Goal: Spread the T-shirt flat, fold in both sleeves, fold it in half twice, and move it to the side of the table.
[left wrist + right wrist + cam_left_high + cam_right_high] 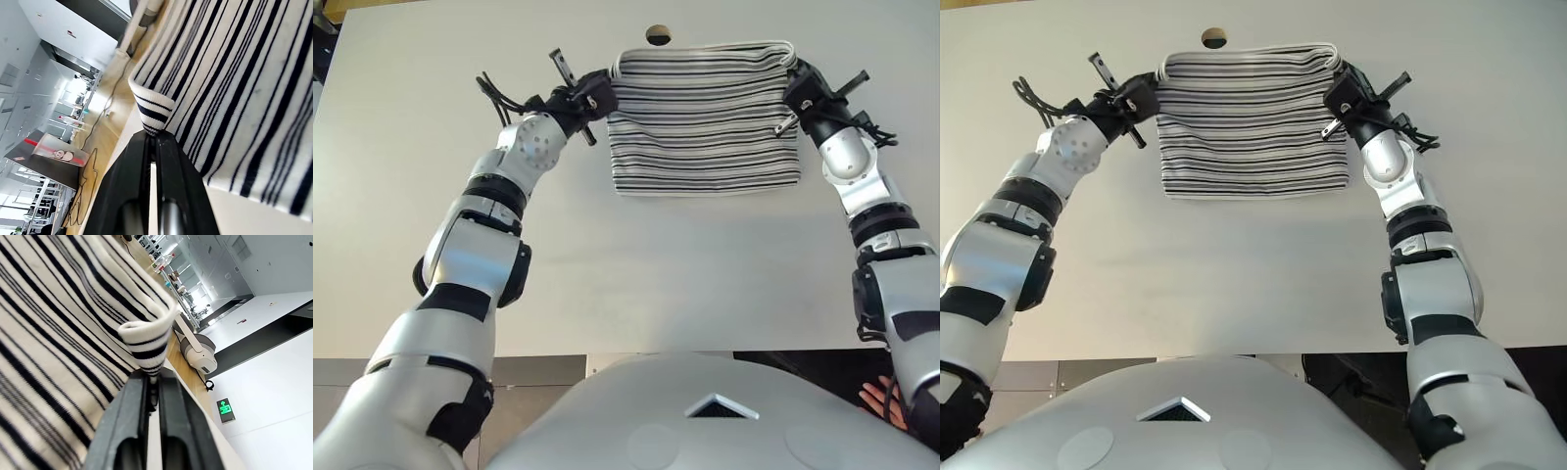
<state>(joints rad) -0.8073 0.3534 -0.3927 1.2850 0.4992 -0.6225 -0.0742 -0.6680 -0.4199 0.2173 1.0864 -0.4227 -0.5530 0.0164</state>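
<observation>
Left gripper [152,143]: clenched on the folded far-left corner of the striped T-shirt [705,122].
Right gripper [152,382]: pinched shut on the far-right corner.
T-shirt: folded rectangle on the white table [607,284], far middle, just beside a round cable hole [658,35].

T-shirt [705,122] on table [656,284], between left hand [610,80] and right hand [793,69].
</observation>
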